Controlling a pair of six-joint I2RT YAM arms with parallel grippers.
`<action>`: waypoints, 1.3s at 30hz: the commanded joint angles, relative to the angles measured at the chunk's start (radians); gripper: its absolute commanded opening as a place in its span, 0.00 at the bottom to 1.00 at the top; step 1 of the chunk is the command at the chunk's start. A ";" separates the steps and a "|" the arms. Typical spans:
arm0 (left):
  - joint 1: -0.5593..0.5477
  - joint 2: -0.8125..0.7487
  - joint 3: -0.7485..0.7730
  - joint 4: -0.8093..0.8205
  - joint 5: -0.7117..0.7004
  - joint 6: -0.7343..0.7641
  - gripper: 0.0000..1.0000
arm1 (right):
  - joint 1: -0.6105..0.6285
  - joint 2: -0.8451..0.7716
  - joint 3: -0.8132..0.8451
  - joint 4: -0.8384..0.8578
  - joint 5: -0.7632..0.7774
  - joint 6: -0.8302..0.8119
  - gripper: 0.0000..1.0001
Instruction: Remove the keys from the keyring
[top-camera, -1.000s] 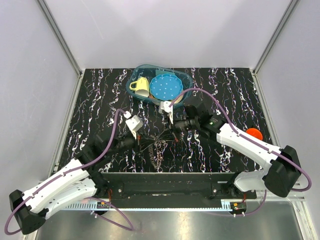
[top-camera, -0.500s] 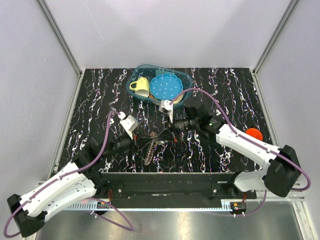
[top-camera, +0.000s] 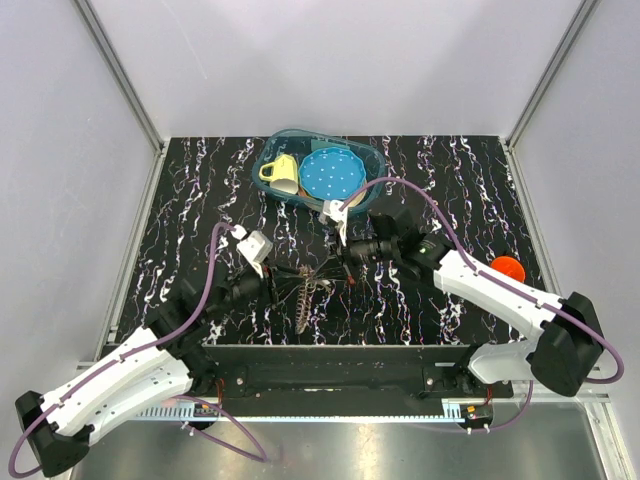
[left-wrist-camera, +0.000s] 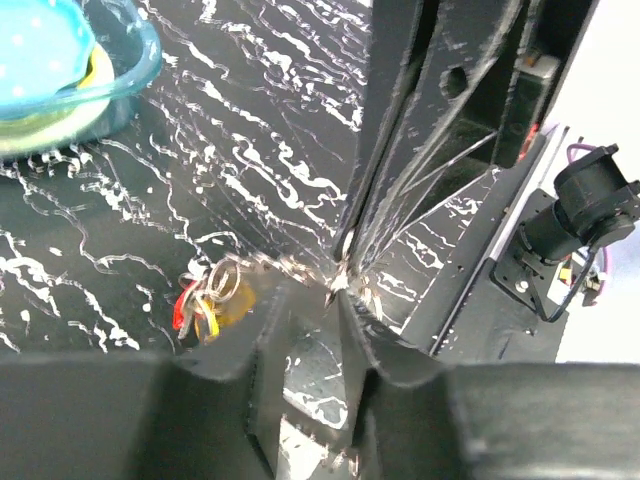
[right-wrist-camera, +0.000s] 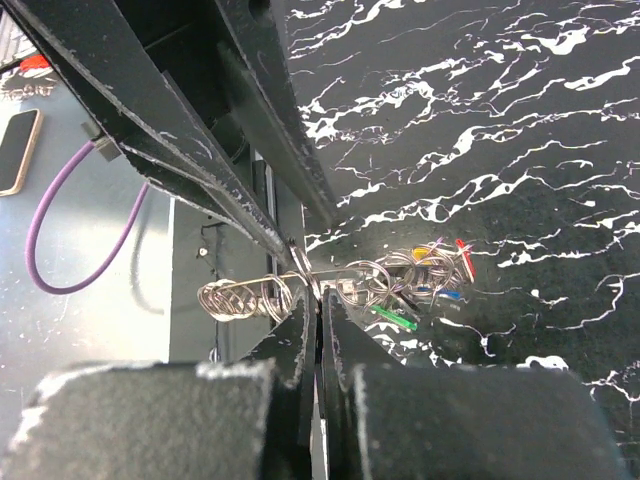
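counter: black stone-look top (top-camera: 200, 200) with white veins. A black rail (top-camera: 320, 365) along its 6 o'clock edge carries both arm bases.
room: pale grey panels (top-camera: 330, 60) on three sides, with slanted metal posts (top-camera: 120, 75) at the back corners.
clutter: clear teal tub (top-camera: 372, 158) at 12 o'clock, holding a yellow cup (top-camera: 278, 170) and a blue dotted plate (top-camera: 332, 172). An orange-red round thing (top-camera: 508, 267) sits at 3 o'clock, just behind the right forearm.
left arm (top-camera: 130, 370): comes in from 7 o'clock, stretched low toward centre, with a purple cable (top-camera: 215, 265) arched over it. The left claw (top-camera: 276, 282) points to 3 o'clock.
right arm (top-camera: 490, 290): comes in from 4 o'clock, forearm running toward 10 o'clock. The right claw (top-camera: 346, 262) points to 9 o'clock, tip to tip with the other one.
right claw state: fingers pressed together with only a hairline gap, pinched on the keyring (right-wrist-camera: 303, 268) wire.
left claw state: its own camera shows a narrow gap between the fingers, with the ring at the tips. Can't tell if it clamps.
keyring: at counter centre, strung between the two claws. In the right wrist view the coiled wire fob (right-wrist-camera: 243, 298) is at 9 o'clock of the pinch.
keys (right-wrist-camera: 425, 275): one bunch with red, yellow, blue and green heads, at 3 o'clock of the pinch, joined to the keyring by small linked rings.
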 joint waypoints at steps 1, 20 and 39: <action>0.010 0.005 0.037 -0.006 -0.065 -0.031 0.36 | 0.001 -0.058 0.051 -0.036 0.035 -0.090 0.00; 0.010 0.200 0.219 -0.135 0.093 0.006 0.42 | 0.001 -0.011 0.177 -0.197 0.081 -0.211 0.00; 0.010 0.186 0.164 -0.082 0.077 0.049 0.00 | 0.001 -0.037 0.122 -0.171 0.087 -0.168 0.00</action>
